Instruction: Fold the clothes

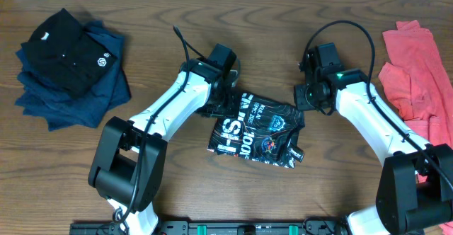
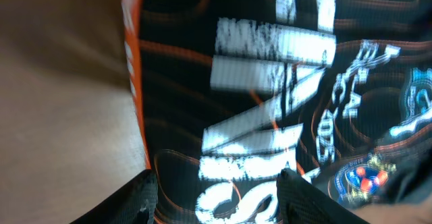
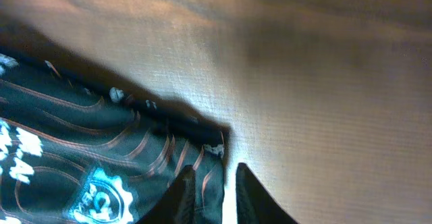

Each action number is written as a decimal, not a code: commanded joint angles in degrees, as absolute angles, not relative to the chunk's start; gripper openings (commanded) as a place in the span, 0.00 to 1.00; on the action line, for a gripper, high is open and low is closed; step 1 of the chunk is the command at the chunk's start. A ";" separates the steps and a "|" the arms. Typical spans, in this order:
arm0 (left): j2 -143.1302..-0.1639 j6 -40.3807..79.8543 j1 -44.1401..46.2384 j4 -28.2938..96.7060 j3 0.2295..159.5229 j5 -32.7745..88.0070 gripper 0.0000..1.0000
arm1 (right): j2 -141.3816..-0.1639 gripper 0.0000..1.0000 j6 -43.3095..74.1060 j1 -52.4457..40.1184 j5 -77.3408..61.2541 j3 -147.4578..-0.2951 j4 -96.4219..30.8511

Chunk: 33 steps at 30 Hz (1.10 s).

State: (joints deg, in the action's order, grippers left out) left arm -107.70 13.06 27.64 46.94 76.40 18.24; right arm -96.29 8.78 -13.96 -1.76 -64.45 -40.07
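While jersey [image 1: 256, 130] lies bunched: you're mid-fold.
Left jaws: open above it.
Right jaws: narrow at its edge, grip unclear.
Next: pinch an edge squarely.

Table [image 1: 248, 8] open around jersey [image 1: 262, 125]; dark pile [image 1: 92, 93] left, red shirt [image 1: 417, 86] right, seemingly well apart.

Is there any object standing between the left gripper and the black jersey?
Nothing visible. The left gripper hangs directly over the jersey, jaws apart, with only cloth beneath. The dark clothes pile and the red shirt lie off to the sides.
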 commanded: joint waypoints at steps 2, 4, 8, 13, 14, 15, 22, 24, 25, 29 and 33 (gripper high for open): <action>-107.81 12.19 27.35 51.03 76.07 24.23 0.59 | -97.25 0.16 6.52 -14.26 -2.37 -64.69 -36.86; -107.81 12.53 27.49 52.95 76.07 24.69 0.59 | -98.48 0.16 6.57 -14.26 -2.39 -64.69 -35.68; -107.81 12.51 27.94 53.74 76.07 24.67 0.59 | -102.67 0.15 6.59 -14.33 -2.46 -64.69 -35.27; -107.85 12.53 28.73 53.30 75.92 24.64 0.59 | -108.27 0.14 6.57 -14.33 -3.49 -64.69 -34.39; -107.87 12.53 29.08 52.97 75.64 24.62 0.59 | -109.08 0.14 6.57 -14.33 -3.53 -64.69 -34.48; -107.87 12.53 29.32 52.40 75.33 24.64 0.59 | -109.58 0.14 6.59 -14.33 -3.88 -64.69 -34.68; -107.87 13.67 30.02 47.81 71.48 23.97 0.59 | -109.84 0.14 6.52 -14.33 -4.99 -64.69 -38.04; -107.87 14.04 29.95 47.44 71.00 22.90 0.59 | -109.84 0.14 6.52 -14.33 -4.99 -64.69 -39.88; -107.87 14.04 29.95 47.20 70.85 22.20 0.59 | -109.84 0.14 6.52 -14.33 -5.04 -64.69 -40.93; -107.87 14.06 29.95 45.30 70.72 18.22 0.60 | -109.84 0.13 6.52 -14.33 -7.40 -64.69 -43.90; -107.92 14.04 29.91 41.76 70.72 13.10 0.65 | -109.84 0.14 6.52 -14.79 -12.60 -64.69 -45.80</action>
